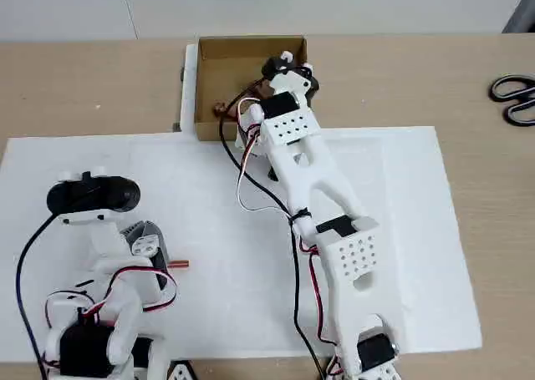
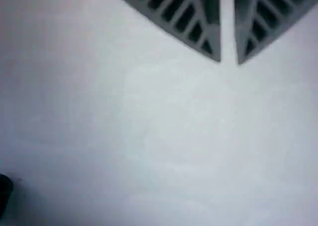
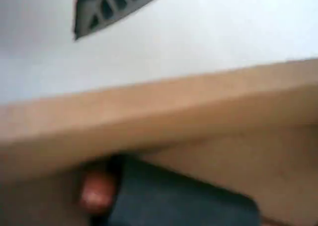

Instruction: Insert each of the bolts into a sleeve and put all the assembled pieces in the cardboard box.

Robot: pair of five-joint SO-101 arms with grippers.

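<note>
The cardboard box (image 1: pixel 209 63) stands at the table's far side. My right gripper (image 1: pixel 251 117) hangs at the box's near wall, mostly hidden under its own arm. One grey finger (image 3: pixel 114 7) shows above the box wall (image 3: pixel 159 116), and no second finger shows beside it. Inside the box lies a black sleeve (image 3: pixel 174 196) with a copper bolt end (image 3: pixel 97 191) sticking out; the copper bolt end (image 1: pixel 220 109) also glints at the box's left. My left gripper (image 2: pixel 228 59) is low over the white paper, near the front left, fingers nearly together with nothing between them. A small copper bolt (image 1: pixel 180 264) lies beside it.
A large white paper sheet (image 1: pixel 401 188) covers the table's middle. Scissors (image 1: pixel 514 96) lie at the far right on bare wood. A white block (image 1: pixel 189 79) leans against the box's left side. Cables trail from both arms.
</note>
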